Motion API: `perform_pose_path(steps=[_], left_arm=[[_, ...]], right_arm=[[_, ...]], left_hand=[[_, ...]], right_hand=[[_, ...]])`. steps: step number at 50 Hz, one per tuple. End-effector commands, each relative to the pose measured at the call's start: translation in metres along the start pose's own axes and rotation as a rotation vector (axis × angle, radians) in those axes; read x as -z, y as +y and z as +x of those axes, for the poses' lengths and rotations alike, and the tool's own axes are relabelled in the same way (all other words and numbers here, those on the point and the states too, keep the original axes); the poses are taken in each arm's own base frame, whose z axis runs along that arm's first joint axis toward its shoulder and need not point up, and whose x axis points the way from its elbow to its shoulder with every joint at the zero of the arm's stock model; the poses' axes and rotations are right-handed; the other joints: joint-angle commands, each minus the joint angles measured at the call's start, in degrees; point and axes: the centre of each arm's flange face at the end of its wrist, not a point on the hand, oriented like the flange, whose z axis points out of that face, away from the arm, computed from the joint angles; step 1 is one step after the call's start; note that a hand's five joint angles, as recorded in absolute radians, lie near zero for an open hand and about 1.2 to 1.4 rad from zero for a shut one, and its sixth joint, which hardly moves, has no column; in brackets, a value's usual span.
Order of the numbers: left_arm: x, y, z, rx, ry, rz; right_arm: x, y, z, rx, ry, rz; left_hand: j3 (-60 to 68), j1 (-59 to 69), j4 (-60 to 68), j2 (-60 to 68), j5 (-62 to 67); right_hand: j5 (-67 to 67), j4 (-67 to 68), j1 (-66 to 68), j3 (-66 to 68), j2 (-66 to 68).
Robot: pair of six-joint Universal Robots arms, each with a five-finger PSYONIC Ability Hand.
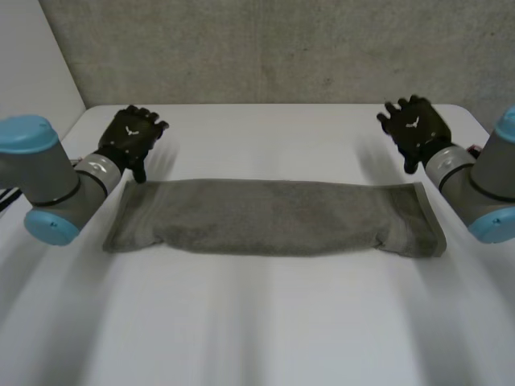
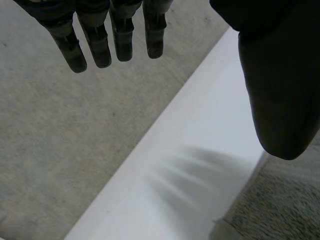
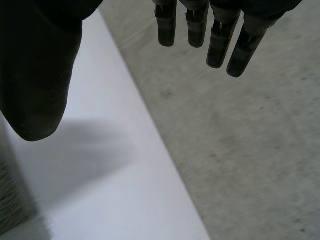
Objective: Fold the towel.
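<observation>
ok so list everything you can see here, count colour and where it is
towel: 1, grey, lying as a long strip across the middle of the table, ends toward each arm
table: 1, white, under the towel
wall: 1, grey, rough, behind the table's far edge
left hand: 1, black, by the towel's far left corner, fingers straight, holding nothing
right hand: 1, black, beyond the towel's far right corner, fingers straight, holding nothing
arms: 2, grey with light-blue caps, one at each side of the table

White table (image 1: 257, 338) with a long grey towel (image 1: 273, 217) flat across its middle.
</observation>
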Motion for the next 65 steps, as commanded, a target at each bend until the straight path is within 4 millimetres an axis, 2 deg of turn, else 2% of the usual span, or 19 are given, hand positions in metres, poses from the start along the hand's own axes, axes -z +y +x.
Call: perform_pose_path(steps=[1, 3, 4, 6, 7, 8, 12, 14, 18, 23, 25, 30, 40, 53, 55, 57, 61, 64, 65], left_arm=[[0.024, -0.03, -0.008, -0.007, -0.012, 0.02], [0.041, -0.043, -0.01, -0.002, -0.013, 0.022], [0.041, -0.043, -0.01, -0.002, -0.013, 0.022], [0.058, -0.054, -0.009, 0.002, -0.012, 0.021], [0.058, -0.054, -0.009, 0.002, -0.012, 0.021], [0.066, -0.057, -0.008, 0.007, -0.009, 0.016], [0.079, -0.056, -0.001, 0.019, 0.004, -0.005], [0.09, -0.049, 0.008, 0.036, 0.025, -0.04], [0.099, -0.046, 0.016, 0.047, 0.043, -0.062], [0.106, -0.042, 0.026, 0.092, 0.07, -0.083], [0.108, -0.04, 0.029, 0.118, 0.075, -0.092], [0.108, -0.039, 0.028, 0.125, 0.074, -0.094], [0.106, -0.04, 0.025, 0.117, 0.055, -0.076], [0.107, -0.04, 0.027, 0.117, 0.06, -0.077], [0.107, -0.04, 0.027, 0.117, 0.06, -0.075], [0.107, -0.04, 0.027, 0.116, 0.059, -0.074], [0.107, -0.041, 0.027, 0.116, 0.059, -0.074], [0.108, -0.043, 0.025, 0.115, 0.054, -0.068], [0.108, -0.045, 0.023, 0.113, 0.048, -0.064]], right_arm=[[0.025, -0.034, 0.025, -0.101, 0.045, 0.037], [0.049, -0.043, 0.026, -0.158, 0.029, 0.019], [0.049, -0.043, 0.026, -0.158, 0.028, 0.019], [0.074, -0.045, 0.019, -0.193, -0.002, -0.03], [0.075, -0.045, 0.019, -0.193, -0.003, -0.03], [0.087, -0.044, 0.012, -0.214, -0.032, -0.067], [0.109, -0.039, -0.003, -0.255, -0.101, -0.158], [0.124, -0.025, -0.015, -0.286, -0.152, -0.253], [0.133, -0.015, -0.023, -0.308, -0.182, -0.304], [0.13, 0.002, -0.023, -0.317, -0.168, -0.329], [0.123, 0.015, -0.024, -0.315, -0.148, -0.327], [0.117, 0.027, -0.025, -0.311, -0.128, -0.321], [0.109, 0.046, -0.036, -0.323, -0.15, -0.353], [0.111, 0.048, -0.042, -0.326, -0.17, -0.369], [0.111, 0.048, -0.042, -0.326, -0.171, -0.368], [0.111, 0.049, -0.043, -0.319, -0.174, -0.369], [0.112, 0.048, -0.039, -0.303, -0.167, -0.368], [0.113, 0.05, -0.027, -0.299, -0.137, -0.375], [0.115, 0.053, -0.015, -0.301, -0.106, -0.381]], left_hand=[[-3.29, -3.81, -3.76, -2.46, -1.16], [-3.29, -3.47, -3.76, -2.12, -0.83], [-3.29, -3.47, -3.76, -2.12, -0.82], [-3.29, -3.47, -3.76, -2.12, -0.82], [-3.29, -3.47, -3.76, -2.12, -0.82], [-3.29, -3.47, -3.76, -2.12, -0.82], [-3.29, -3.47, -3.76, -2.12, -0.82], [-3.29, -3.47, -3.76, -2.12, -0.82], [-3.29, -3.47, -3.76, -2.12, -0.82], [-3.29, -3.14, -3.76, -1.79, -0.49], [-3.29, -3.14, -3.76, -1.79, -0.49], [-3.29, -2.97, -3.76, -1.62, -0.32], [-3.29, -2.8, -3.76, -1.45, -0.15], [-3.29, -2.97, -3.76, -1.62, -0.32], [-3.29, -2.97, -3.76, -1.62, -0.32], [-3.29, -2.97, -3.76, -1.62, -0.32], [-3.29, -2.97, -3.76, -1.62, -0.32], [-3.29, -2.97, -3.76, -1.62, -0.32], [-3.29, -2.97, -3.76, -1.62, -0.32]], right_hand=[[-3.48, -4.35, -3.52, -2.99, -3.55], [-3.48, -4.35, -3.52, -2.99, -3.55], [-3.48, -4.35, -3.52, -2.99, -3.55], [-3.48, -4.35, -3.52, -2.99, -3.55], [-3.48, -4.35, -3.52, -2.99, -3.55], [-3.48, -4.35, -3.52, -2.99, -3.55], [-3.06, -4.35, -3.1, -2.99, -3.14], [-2.73, -4.35, -2.76, -2.99, -2.8], [-2.39, -4.35, -2.43, -2.99, -2.47], [4.17, -4.35, 4.13, -2.99, 4.1], [12.86, -4.35, 12.83, -2.99, 12.79], [25.85, -4.35, 25.81, -2.99, 25.78], [25.03, -4.35, 25.0, -2.99, 24.96], [24.19, -4.35, 24.15, -2.99, 24.12], [29.74, -4.35, 29.7, -2.99, 29.67], [66.32, -4.35, 66.28, -2.99, 66.25], [66.52, -4.35, 66.48, -2.99, 66.45], [66.52, -4.35, 66.48, -2.99, 66.45], [66.52, -4.35, 66.48, -2.99, 66.45]])
